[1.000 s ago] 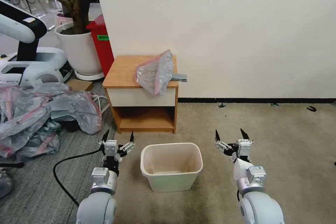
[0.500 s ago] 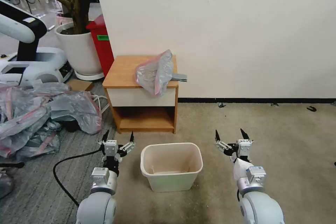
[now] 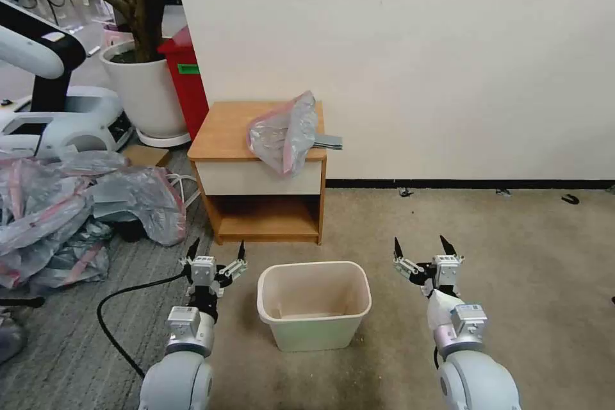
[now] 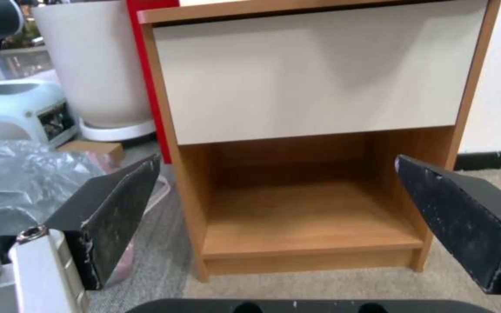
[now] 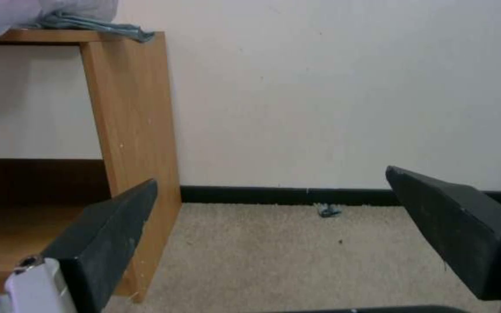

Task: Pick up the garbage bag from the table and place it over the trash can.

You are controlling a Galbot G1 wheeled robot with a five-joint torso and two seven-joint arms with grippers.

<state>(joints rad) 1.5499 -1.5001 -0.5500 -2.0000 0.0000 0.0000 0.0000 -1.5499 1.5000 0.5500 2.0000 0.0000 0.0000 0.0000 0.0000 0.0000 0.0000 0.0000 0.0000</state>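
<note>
The garbage bag (image 3: 284,132) lies crumpled on the desk (image 3: 224,131), toward the desk's right front corner, with one fold hanging over the front edge onto the cream drawer front. A flat grey piece (image 3: 327,140) pokes out from under it past the desk's right edge; what it is cannot be told.

The trash can (image 3: 314,304) stands on the carpet in front of the desk, well apart from it. It looks empty, with only some staining on its inner back wall. The desk's open lower shelf (image 4: 302,230) is also bare.

The left claw (image 3: 215,254) hovers low, just left of the trash can, spread wide and holding nothing; its wrist view faces the desk's drawer front and shelf. The right claw (image 3: 421,252) hovers to the right of the trash can, likewise wide and empty.

Nothing of the task appears done yet; the bag is untouched. The thin, slippery plastic could slide out of a pinch on a single layer, or drag the grey piece off the desk with it. A grasp taken away from the pink rim band would leave the mouth shut, making it hard to stretch over the trash can. The light trash can might also tip or skid if a claw knocks it. The heap of similar bags (image 3: 77,205) left of the desk could be mistaken for the target.
</note>
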